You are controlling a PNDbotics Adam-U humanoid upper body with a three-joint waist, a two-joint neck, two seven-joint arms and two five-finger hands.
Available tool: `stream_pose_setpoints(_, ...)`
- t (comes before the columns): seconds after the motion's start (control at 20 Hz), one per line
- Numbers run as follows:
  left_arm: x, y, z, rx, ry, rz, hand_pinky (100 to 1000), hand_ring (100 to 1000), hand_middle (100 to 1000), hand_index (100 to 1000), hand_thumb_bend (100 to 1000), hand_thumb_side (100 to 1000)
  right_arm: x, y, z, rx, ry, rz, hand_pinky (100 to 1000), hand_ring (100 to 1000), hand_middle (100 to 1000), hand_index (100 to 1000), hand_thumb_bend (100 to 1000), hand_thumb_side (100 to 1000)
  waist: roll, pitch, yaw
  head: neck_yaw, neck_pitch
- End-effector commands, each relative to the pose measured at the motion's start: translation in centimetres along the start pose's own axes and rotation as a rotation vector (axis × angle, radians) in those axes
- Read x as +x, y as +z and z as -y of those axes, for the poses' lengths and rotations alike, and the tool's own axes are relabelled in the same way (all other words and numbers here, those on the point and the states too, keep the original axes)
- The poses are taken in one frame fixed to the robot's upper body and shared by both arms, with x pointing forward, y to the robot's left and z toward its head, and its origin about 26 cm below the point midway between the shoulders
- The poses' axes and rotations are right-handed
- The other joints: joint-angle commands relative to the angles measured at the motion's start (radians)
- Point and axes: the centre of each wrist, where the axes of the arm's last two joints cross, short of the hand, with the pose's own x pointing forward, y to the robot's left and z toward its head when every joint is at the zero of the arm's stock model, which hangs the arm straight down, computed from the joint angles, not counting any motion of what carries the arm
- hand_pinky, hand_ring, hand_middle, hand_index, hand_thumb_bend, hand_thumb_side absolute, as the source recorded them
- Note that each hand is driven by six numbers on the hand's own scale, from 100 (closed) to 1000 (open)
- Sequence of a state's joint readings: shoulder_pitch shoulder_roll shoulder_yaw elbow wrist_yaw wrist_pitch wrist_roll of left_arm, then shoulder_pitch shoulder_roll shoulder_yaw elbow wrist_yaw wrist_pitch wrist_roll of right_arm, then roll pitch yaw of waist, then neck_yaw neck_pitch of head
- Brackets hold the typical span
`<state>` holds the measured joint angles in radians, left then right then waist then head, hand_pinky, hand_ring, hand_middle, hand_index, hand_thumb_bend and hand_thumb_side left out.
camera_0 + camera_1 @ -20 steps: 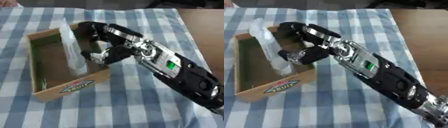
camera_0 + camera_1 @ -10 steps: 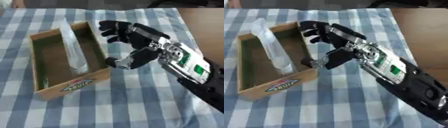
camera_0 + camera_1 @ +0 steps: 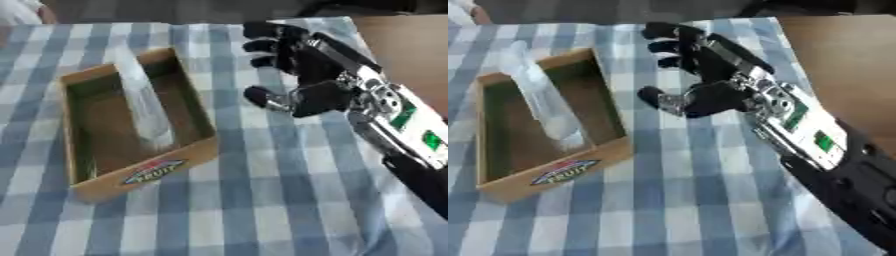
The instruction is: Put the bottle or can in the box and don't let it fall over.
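Note:
A clear plastic bottle (image 3: 144, 102) stands upright inside the cardboard box (image 3: 140, 177), against the box's right half, with its base on the box floor. My right hand (image 3: 306, 75) hovers to the right of the box over the checked cloth, apart from the bottle. Its fingers are spread and straight, and nothing is in it. My left hand shows in neither view.
A blue and white checked cloth (image 3: 262, 200) covers the table. Bare brown tabletop (image 3: 842, 55) lies at the right beyond the cloth's edge. My right forearm (image 3: 815, 145) crosses the lower right of the view.
My right hand has let go of the bottle, spread its fingers and drawn back to the right. The bottle stays standing in the box. The camera has shifted a little.

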<state>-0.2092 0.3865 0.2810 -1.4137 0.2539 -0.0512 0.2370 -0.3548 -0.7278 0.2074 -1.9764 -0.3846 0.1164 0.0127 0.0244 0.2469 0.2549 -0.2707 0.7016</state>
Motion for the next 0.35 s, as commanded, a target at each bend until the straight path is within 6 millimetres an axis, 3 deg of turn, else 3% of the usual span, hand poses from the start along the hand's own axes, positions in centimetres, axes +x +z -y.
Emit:
stream_pose_setpoints(0.05,1.8,-0.7,-1.0,0.002,-0.030,0.063,1000,1000,748,708,100,747,0.8,0.7,1.3,-0.071,0.065,0.024,912,954,1000,882,308,242,0.006,-0.019,-0.008,0.017,-0.003)
stream_pose_setpoints(0.35,3.3,-0.7,-0.6,-0.022,-0.028,0.113,1000,1000,748,708,100,698,-0.4,2.9,2.6,-0.208,0.079,0.004,918,959,1000,887,320,215,0.016,-0.012,-0.035,0.071,0.001)
